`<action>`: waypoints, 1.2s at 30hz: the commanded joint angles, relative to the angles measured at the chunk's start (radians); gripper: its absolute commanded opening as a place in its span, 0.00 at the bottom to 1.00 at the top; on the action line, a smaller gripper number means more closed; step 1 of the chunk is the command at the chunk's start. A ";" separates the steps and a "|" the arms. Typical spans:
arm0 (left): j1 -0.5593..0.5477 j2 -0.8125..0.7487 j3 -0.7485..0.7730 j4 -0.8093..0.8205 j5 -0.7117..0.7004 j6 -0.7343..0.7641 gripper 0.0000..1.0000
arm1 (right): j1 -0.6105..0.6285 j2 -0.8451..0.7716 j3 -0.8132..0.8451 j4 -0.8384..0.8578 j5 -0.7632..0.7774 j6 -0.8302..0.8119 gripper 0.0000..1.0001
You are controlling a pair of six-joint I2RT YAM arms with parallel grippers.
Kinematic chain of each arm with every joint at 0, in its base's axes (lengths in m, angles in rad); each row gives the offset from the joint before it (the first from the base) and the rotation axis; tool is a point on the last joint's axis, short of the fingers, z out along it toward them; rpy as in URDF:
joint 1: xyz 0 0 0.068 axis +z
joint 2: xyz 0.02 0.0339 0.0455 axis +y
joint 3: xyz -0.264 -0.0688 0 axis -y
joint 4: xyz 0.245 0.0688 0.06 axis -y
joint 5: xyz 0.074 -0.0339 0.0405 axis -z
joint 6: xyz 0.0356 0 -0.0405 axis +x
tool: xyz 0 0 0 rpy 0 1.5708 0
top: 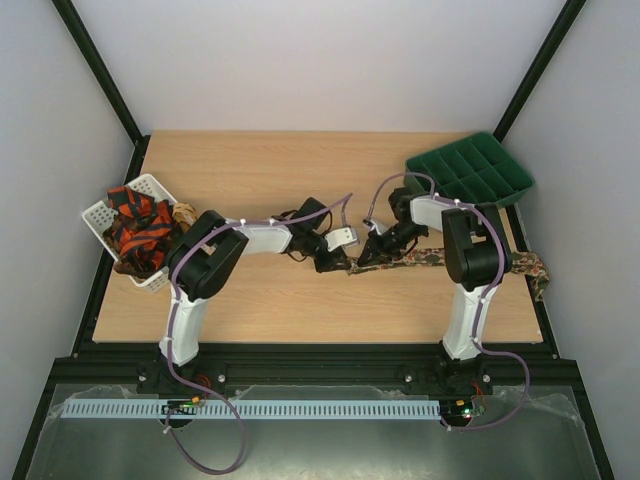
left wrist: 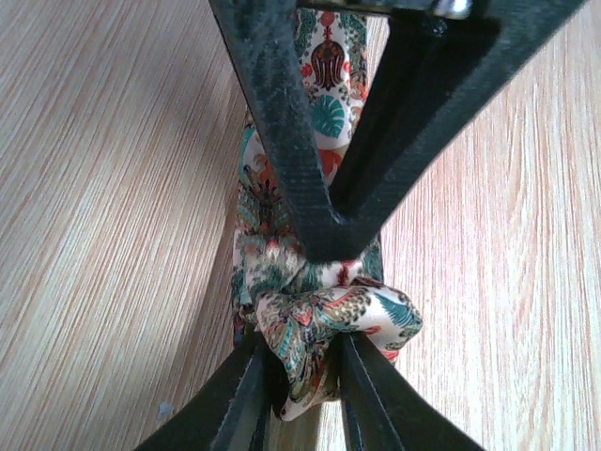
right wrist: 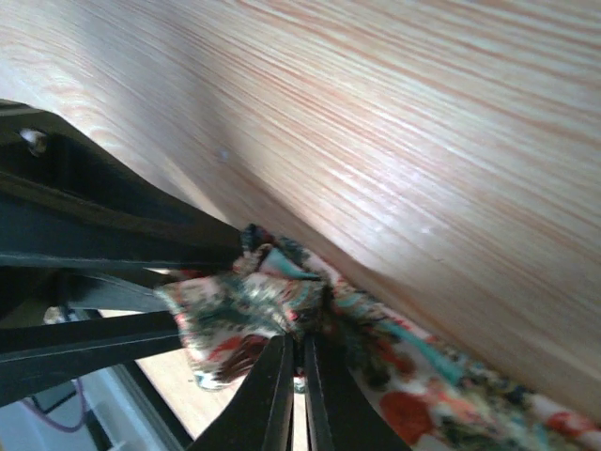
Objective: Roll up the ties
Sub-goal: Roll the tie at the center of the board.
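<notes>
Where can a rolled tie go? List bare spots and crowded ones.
Free: the far strip of table between the white basket and the green tray, and the near strip along the front edge. Crowded: mid-table, where the left end effector and right end effector clamp the floral tie, which trails off the right edge.

Bunched end of the floral tie (left wrist: 329, 319) is half buried between the left fingers (left wrist: 230, 404); past the right fingers (right wrist: 268, 399) it goes blurry and runs off-frame.
</notes>
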 commanded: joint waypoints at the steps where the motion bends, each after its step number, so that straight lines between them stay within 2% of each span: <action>1: 0.013 0.000 -0.079 -0.031 -0.034 -0.011 0.27 | 0.006 0.033 -0.024 0.014 0.061 0.015 0.05; 4: 0.031 -0.040 -0.109 0.041 0.029 -0.031 0.32 | 0.010 0.051 -0.024 0.006 0.034 0.017 0.02; 9: 0.036 -0.054 -0.125 0.178 0.107 -0.078 0.34 | 0.013 0.048 -0.050 0.014 -0.008 0.016 0.01; 12: 0.037 -0.042 -0.114 0.209 0.110 -0.099 0.48 | 0.012 0.056 -0.054 0.017 -0.010 0.023 0.01; 16: 0.051 -0.110 -0.252 0.330 0.058 -0.088 0.62 | 0.013 0.059 -0.063 0.027 0.018 0.023 0.01; 23: 0.049 -0.170 -0.441 0.514 -0.016 -0.051 0.75 | 0.011 0.080 -0.054 0.028 0.027 0.022 0.01; 30: 0.011 -0.115 -0.433 0.599 -0.071 -0.072 0.75 | 0.029 0.096 -0.053 0.046 -0.017 0.065 0.02; 36: 0.013 -0.126 -0.439 0.556 -0.028 -0.008 0.65 | 0.054 0.099 -0.064 0.094 -0.024 0.114 0.01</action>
